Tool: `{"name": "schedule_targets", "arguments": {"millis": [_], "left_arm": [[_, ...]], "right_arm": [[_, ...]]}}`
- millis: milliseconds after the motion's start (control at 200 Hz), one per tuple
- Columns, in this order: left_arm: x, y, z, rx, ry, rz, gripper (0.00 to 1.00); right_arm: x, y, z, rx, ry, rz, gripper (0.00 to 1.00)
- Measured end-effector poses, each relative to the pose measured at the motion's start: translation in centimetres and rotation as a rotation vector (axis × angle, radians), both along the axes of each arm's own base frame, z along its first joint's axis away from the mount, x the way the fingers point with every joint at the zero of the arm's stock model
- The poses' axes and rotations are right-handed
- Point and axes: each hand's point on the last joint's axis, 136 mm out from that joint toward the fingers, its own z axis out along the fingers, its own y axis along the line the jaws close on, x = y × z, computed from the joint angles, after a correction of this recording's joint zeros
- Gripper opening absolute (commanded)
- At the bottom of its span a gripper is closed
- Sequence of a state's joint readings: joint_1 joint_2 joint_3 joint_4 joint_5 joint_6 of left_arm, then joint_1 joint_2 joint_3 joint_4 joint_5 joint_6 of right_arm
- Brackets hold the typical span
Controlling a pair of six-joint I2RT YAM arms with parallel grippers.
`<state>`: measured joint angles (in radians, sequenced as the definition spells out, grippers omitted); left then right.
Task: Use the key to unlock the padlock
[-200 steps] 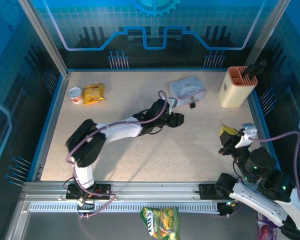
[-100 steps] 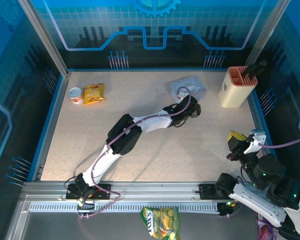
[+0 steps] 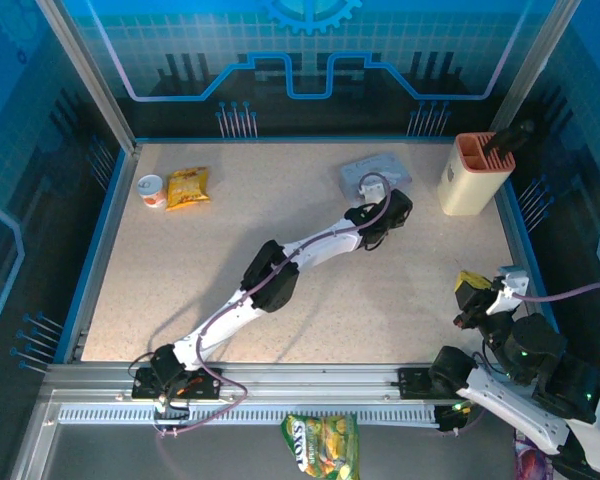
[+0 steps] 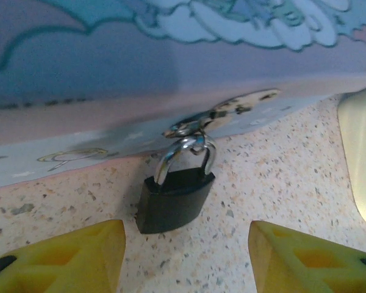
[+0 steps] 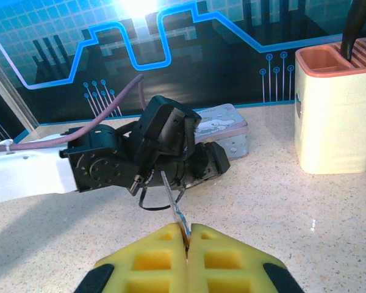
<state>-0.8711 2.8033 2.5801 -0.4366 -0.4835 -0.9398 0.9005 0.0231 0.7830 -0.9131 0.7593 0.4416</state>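
Left gripper (image 4: 183, 247) advanced to the tin box (image 4: 171, 61), half-open and empty astride the padlock (image 4: 174, 198); right gripper (image 5: 187, 244) pinches the key (image 5: 178, 213) by its end, so it may twist on insertion.

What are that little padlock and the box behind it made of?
The padlock: matte black body, maybe painted metal or plastic; its shackle is shiny metal, by the bright glints. The box: probably printed tin, smooth with cartoon artwork.
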Motion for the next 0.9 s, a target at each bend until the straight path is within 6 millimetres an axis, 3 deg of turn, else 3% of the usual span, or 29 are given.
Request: {"name": "schedule_targets", "arguments": {"millis": [85, 205, 605, 901], "left_arm": [[0.3, -0.1, -1.0, 0.003, -0.005, 0.012, 0.52], [0.7, -0.7, -0.7, -0.019, -0.032, 0.015, 0.52], [2.1, 0.2, -0.6, -0.11, -0.024, 0.116, 0.5], [2.9, 1.1, -0.9, -0.162, -0.004, 0.172, 0.36]], "right_arm": [[0.0, 0.2, -0.2, -0.003, 0.006, 0.011, 0.0], [-0.1, 0.3, -0.5, -0.012, 0.015, 0.019, 0.0], [-0.2, 0.6, -0.7, -0.012, 0.024, 0.04, 0.0], [-0.2, 0.7, -0.7, -0.012, 0.024, 0.042, 0.0]]}}
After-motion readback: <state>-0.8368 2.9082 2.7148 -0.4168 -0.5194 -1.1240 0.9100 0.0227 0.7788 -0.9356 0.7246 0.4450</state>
